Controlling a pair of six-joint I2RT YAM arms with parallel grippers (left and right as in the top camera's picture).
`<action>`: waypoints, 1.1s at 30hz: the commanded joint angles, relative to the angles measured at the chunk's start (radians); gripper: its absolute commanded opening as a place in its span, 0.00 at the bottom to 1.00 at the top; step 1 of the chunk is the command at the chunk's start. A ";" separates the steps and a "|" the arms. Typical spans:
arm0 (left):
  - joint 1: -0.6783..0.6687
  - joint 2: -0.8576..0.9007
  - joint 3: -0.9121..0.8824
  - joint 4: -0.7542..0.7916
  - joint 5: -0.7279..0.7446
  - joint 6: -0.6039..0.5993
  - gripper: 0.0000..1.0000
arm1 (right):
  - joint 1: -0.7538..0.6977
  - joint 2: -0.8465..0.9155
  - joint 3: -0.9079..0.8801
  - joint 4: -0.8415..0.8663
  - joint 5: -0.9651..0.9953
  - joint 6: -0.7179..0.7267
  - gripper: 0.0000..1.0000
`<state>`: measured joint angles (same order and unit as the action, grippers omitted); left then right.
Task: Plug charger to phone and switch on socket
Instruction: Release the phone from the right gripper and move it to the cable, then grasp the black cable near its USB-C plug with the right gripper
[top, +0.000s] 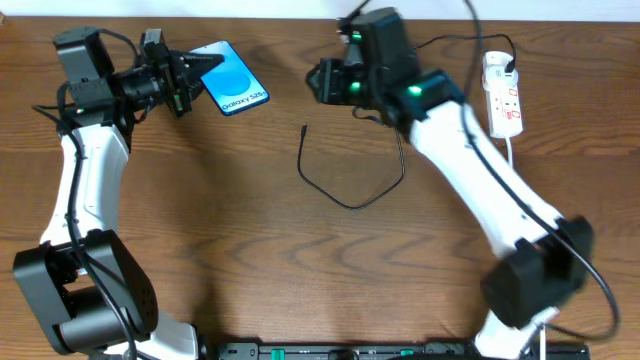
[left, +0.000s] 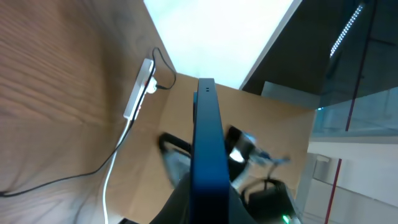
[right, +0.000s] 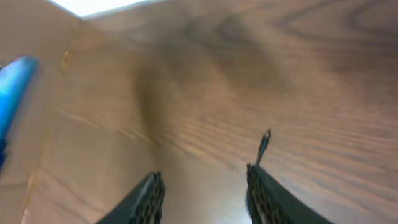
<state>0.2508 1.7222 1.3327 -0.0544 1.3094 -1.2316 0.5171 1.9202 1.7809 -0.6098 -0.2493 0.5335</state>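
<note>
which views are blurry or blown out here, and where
Overhead: mostly sharp, only the white right arm smears slightly. Left wrist: the blue-screened black-edged phone, seen edge-on, is fairly crisp; the top of the frame is blown out white. Right wrist: whole frame soft, the thin black cable's plug and phone smeared.

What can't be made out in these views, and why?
Overhead: switches on the socket, on or off; too small.
Overhead: plug type on the charger; too small.
Left wrist: screen and port of the phone; seen edge-on.
Right wrist: the phone; blue blur cut by the left edge.
</note>
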 joint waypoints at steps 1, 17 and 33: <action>0.027 -0.012 0.006 0.008 0.051 0.031 0.07 | 0.037 0.139 0.085 -0.044 0.037 -0.030 0.42; 0.048 -0.012 0.006 0.008 0.068 0.053 0.07 | 0.178 0.385 0.144 -0.059 0.333 0.062 0.24; 0.047 -0.012 0.006 0.008 0.076 0.072 0.08 | 0.174 0.443 0.143 -0.056 0.398 0.173 0.22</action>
<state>0.2974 1.7222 1.3327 -0.0528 1.3380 -1.1751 0.6971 2.3592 1.9045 -0.6685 0.1200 0.6628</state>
